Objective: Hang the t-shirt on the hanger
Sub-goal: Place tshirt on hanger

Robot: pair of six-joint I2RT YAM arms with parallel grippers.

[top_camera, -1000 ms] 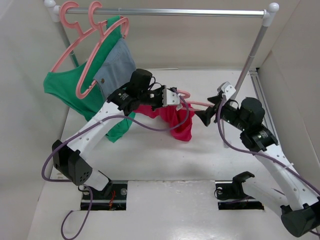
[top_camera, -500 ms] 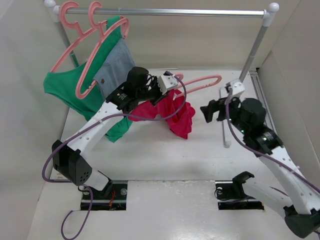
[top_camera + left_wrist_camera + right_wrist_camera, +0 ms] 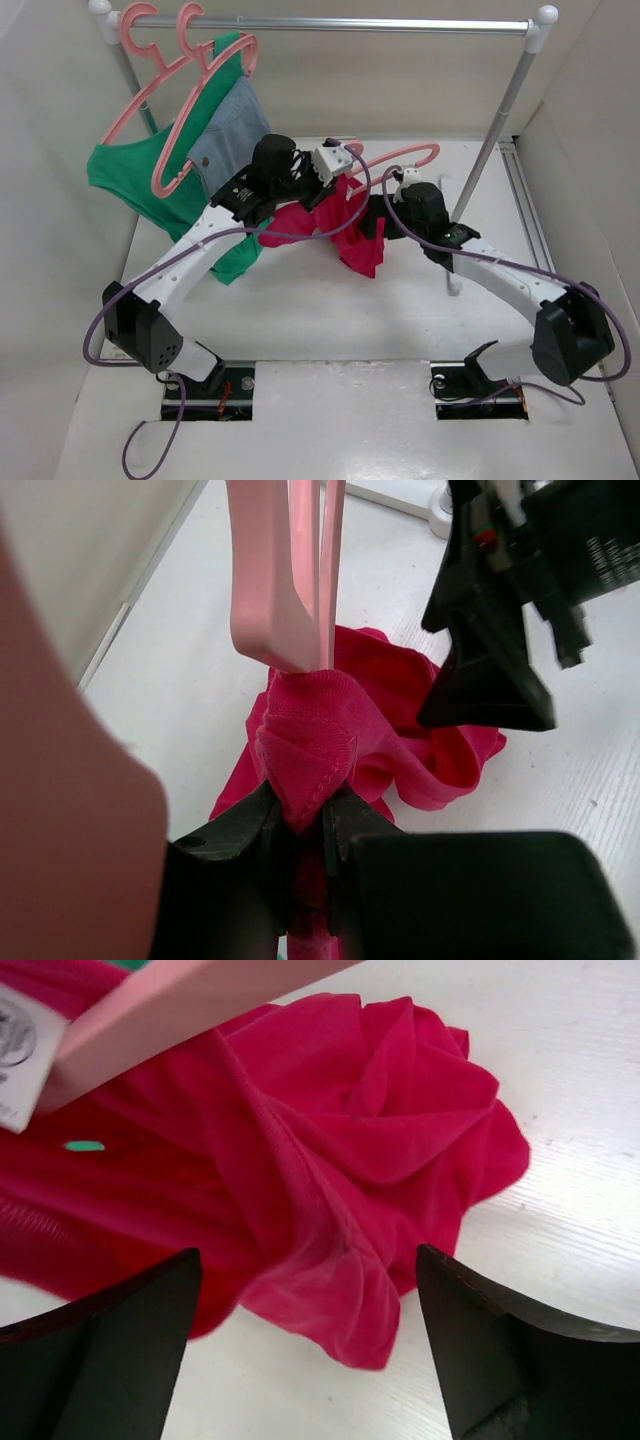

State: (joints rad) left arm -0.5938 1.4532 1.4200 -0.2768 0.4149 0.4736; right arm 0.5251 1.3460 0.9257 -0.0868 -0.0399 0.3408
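Observation:
The crimson t-shirt [image 3: 352, 232] hangs bunched from my left gripper [image 3: 337, 187], its lower part hanging above the white table. In the left wrist view the jaws are shut on a fold of the t-shirt [image 3: 305, 765]. The pink hanger [image 3: 290, 580] runs down into that fold, and its shoulder end points right. My right gripper [image 3: 373, 222] is open, just right of the t-shirt and touching nothing. In the right wrist view its fingers [image 3: 110, 1350] stand wide apart over the t-shirt's lower edge [image 3: 340, 1190], with the hanger bar [image 3: 170, 1005] above.
A clothes rack with a metal rod [image 3: 330, 23] spans the back. A green garment [image 3: 130, 180] and a grey-blue garment [image 3: 232, 125] hang on pink hangers at its left. The rack's right post [image 3: 490, 150] stands close behind my right arm. White walls enclose the table.
My right arm moved down and slightly left to the t-shirt, gripper open. My left gripper moved the t-shirt and hanger slightly back.

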